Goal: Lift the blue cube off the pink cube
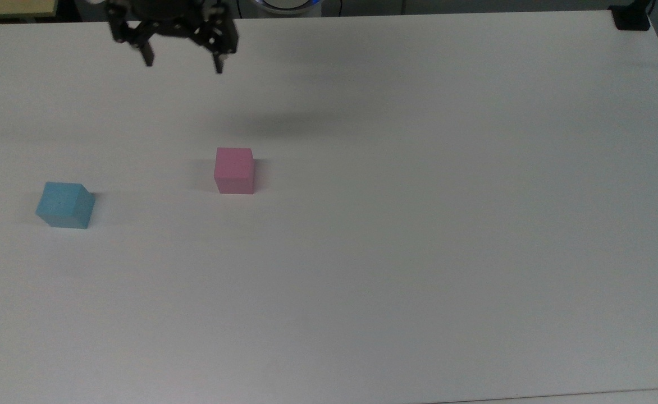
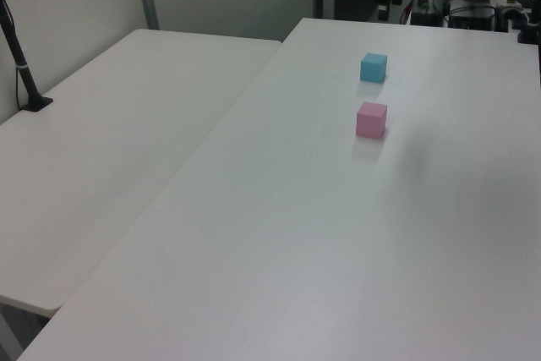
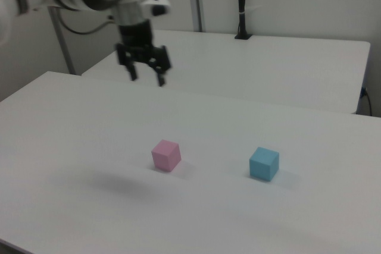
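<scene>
Two black fingers of the gripper (image 1: 183, 62) hang spread wide apart with nothing between them, high above the white matte table (image 1: 419, 224); I record the claw as released. In the top view it sits at the upper edge, cut off above the finger mounts, so I see none of the arm there. In the right view the gripper (image 3: 146, 78) is seen whole below the white wrist, fingers pointing down, up and toward the right view's left of both cubes. A soft dark shadow lies on the table near the pink cube in both views.

The small plain pink matte cube (image 1: 234, 170) rests flat on the table with nothing on top of it. The small light blue matte cube (image 1: 65, 205) also rests on the table, well apart from the pink one, toward the top view's left and turned slightly on its base. In the left view the blue cube (image 2: 374, 67) lies farther back than the pink cube (image 2: 371, 119). In the right view the blue cube (image 3: 264, 163) stands to the right of the pink cube (image 3: 165, 154). I cannot make out any mark on the blue cube's faces.
</scene>
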### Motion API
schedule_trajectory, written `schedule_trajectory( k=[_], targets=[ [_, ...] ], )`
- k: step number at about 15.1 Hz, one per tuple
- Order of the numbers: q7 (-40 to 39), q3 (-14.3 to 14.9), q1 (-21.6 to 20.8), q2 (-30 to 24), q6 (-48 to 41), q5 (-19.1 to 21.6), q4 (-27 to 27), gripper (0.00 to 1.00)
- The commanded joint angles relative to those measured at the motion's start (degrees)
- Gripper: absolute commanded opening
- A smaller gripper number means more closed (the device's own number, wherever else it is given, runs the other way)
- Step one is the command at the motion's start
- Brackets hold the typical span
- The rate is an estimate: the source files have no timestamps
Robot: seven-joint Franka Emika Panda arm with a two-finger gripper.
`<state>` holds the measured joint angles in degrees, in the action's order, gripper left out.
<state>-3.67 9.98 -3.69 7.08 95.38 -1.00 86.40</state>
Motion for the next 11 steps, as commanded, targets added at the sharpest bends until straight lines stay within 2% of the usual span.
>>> schedule_trajectory(
  k=[1,11],
  targets=[
    [0.9,-0.5,-4.0,-5.9,-3.5,0.6,4.7,1.0],
    [0.7,-0.6,-5.0,-5.8,-4.1,0.6,4.7,1.0]
  ],
)
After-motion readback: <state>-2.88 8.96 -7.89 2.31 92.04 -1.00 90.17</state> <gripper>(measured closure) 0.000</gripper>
